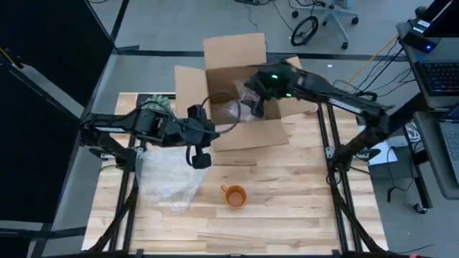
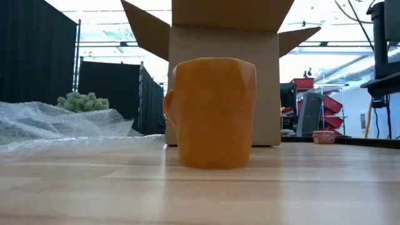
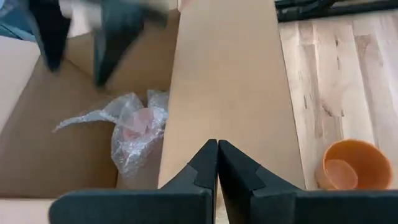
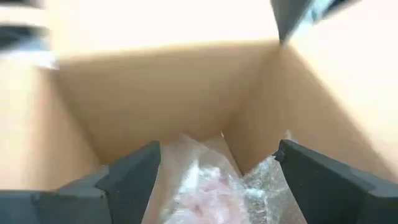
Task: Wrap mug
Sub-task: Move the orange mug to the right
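R gripper (image 4: 217,171), jaws apart, hangs in cardboard box (image 1: 237,54) over bubble-wrapped bundle (image 4: 214,180). L gripper (image 3: 217,163), jaws together, near box flap. Orange mug (image 1: 234,195) stands unwrapped on table (image 1: 301,215).

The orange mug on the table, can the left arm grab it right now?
Probably yes. The orange mug stands alone on bare wood, nothing around it, and the left pincer hangs nearby by the box's front flap, though its fingers are shut and must open first.

You'll find no writing, label, brand or number to read here: the cardboard box (image 1: 237,86) shows plain brown faces (flaps included), and the orange mug (image 2: 212,112) bears no mark.
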You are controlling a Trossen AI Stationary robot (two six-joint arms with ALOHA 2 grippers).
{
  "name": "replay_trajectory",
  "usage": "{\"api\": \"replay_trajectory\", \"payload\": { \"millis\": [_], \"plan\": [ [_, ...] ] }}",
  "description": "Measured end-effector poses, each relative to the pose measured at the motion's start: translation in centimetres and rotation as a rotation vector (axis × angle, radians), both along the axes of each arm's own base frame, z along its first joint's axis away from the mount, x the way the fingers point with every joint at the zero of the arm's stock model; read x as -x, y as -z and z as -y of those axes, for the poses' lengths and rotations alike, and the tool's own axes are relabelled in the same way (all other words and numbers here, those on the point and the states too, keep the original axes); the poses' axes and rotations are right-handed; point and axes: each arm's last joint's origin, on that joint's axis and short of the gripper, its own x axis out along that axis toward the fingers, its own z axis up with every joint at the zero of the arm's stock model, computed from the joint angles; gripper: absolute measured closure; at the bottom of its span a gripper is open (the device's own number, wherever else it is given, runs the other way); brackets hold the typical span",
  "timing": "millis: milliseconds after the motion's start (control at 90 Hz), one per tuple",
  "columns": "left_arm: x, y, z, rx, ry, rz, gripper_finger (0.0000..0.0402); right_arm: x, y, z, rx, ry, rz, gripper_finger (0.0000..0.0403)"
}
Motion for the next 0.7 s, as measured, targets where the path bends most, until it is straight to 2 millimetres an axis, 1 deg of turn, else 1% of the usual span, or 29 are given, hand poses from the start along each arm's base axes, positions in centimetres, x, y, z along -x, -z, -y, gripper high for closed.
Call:
{"api": "replay_trajectory", "payload": {
  "millis": [78, 178, 289, 356, 433, 511, 656, 700],
  "plan": [
    [-0.1, 0.9, 0.7, -0.013, -0.025, -0.016, 0.0402, 1.3, -1.3, -2.2, 0.006, -0.048, 0.045, 0.0090],
    [-0.3, 2.0, 1.5, -0.024, -0.024, -0.021, 0.0402, 2.4, -2.1, -4.9, 0.002, -0.123, 0.080, 0.0090],
    [-0.9, 3.1, 2.3, -0.020, -0.002, -0.004, 0.0402, 2.8, -1.3, -7.3, -0.009, -0.209, 0.060, 0.0090],
    [-1.1, 3.2, 2.5, -0.022, 0.010, 0.015, 0.0402, 2.8, -0.3, -8.4, -0.018, -0.251, 0.034, 0.0090],
    [-1.3, 2.9, 2.5, -0.026, 0.017, 0.038, 0.0402, 2.8, 0.4, -9.3, -0.018, -0.282, 0.034, 0.0090],
    [-1.3, 2.9, 2.3, -0.026, 0.010, 0.044, 0.0402, 2.7, 0.9, -9.7, -0.023, -0.295, 0.033, 0.0090],
    [-1.3, 2.9, 2.3, -0.025, 0.008, 0.043, 0.0402, 2.6, 1.6, -10.0, -0.034, -0.302, 0.008, 0.0090],
    [-1.3, 3.0, 2.4, 0.005, -0.005, 0.044, 0.0402, 2.6, 1.6, -10.1, -0.045, -0.296, 0.005, 0.0090]
  ]
}}
